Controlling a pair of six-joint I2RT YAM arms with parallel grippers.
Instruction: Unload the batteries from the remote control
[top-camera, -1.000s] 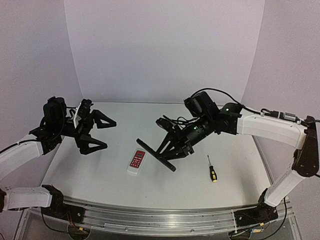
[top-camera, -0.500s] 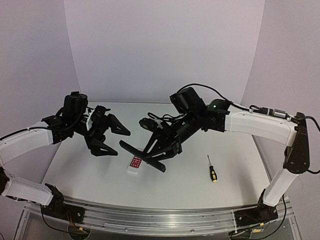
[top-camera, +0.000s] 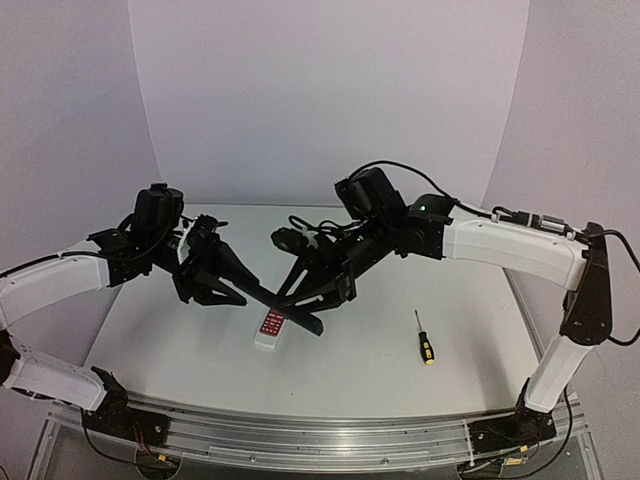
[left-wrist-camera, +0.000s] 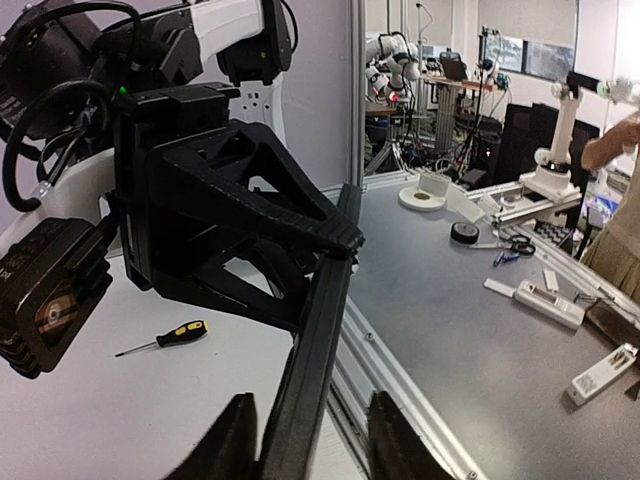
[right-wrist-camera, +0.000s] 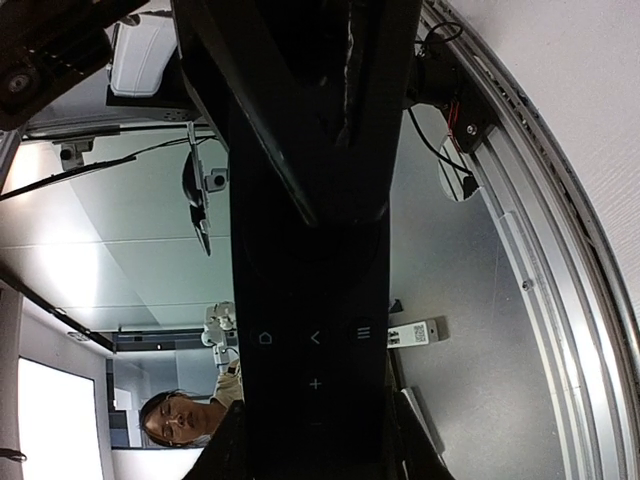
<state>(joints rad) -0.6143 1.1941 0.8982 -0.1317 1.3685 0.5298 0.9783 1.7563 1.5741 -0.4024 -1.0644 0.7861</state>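
Seen from above, the black remote control (top-camera: 290, 312) hangs tilted in the air over the table (top-camera: 180, 350), near the white remote (top-camera: 272, 328). Only the right wrist view shows its button face, clamped in the right gripper (right-wrist-camera: 315, 450). The left wrist view shows the left gripper (left-wrist-camera: 305, 445) straddling its narrow edge, jaws apart, with a screwdriver (left-wrist-camera: 165, 338) beyond.

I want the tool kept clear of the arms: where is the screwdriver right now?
In the top view the screwdriver lies flat on the table, right of centre, well to the right of the white remote.
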